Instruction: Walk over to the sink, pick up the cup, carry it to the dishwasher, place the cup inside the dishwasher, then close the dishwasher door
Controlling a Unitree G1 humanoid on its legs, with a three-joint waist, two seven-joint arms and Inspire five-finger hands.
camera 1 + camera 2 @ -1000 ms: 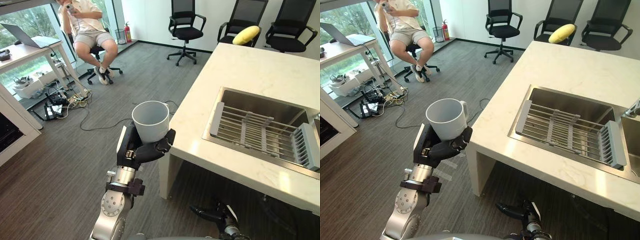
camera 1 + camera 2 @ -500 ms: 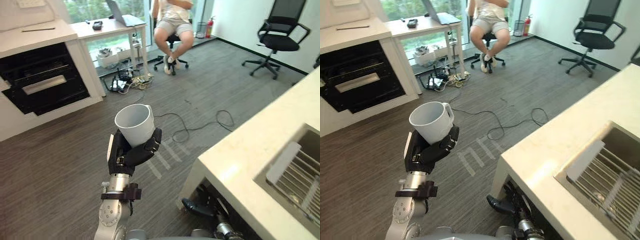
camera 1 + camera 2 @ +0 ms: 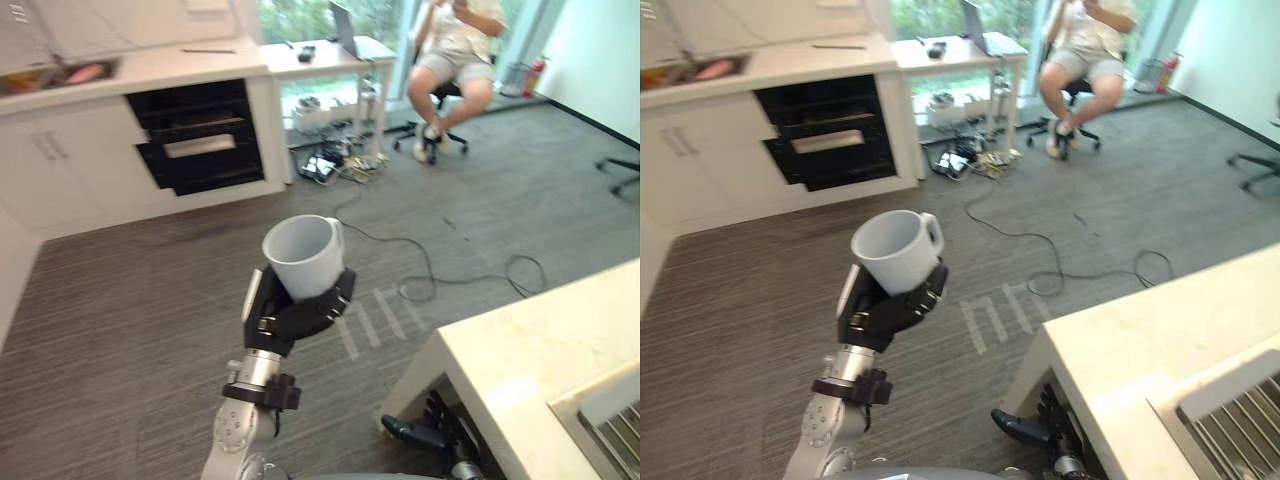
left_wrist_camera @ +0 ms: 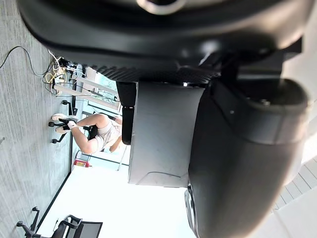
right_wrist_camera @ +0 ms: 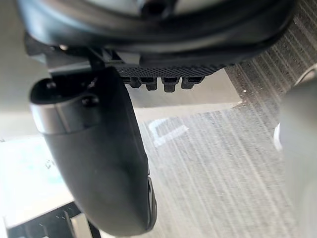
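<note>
Clasping white cup [image 3: 303, 255] (handle toward right), left robot hand [image 3: 290, 315] curled round it; right robot hand [image 3: 428, 436] low, fingers relaxed.

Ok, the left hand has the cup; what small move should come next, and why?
Probably a step forward toward the black appliance in the white cabinets, likely the dishwasher: the left hand holds the cup upright over the floor, far from it.

Left hand [image 3: 290, 318] held a white mug [image 3: 303, 255] upright above the grey floor [image 3: 120, 330].
Its fingers curled round the mug's base. A black built-in appliance [image 3: 200, 135] stood beyond, a seated person [image 3: 455, 45] sat far right, and the pale surface [image 3: 540, 350] lay lower right.
</note>
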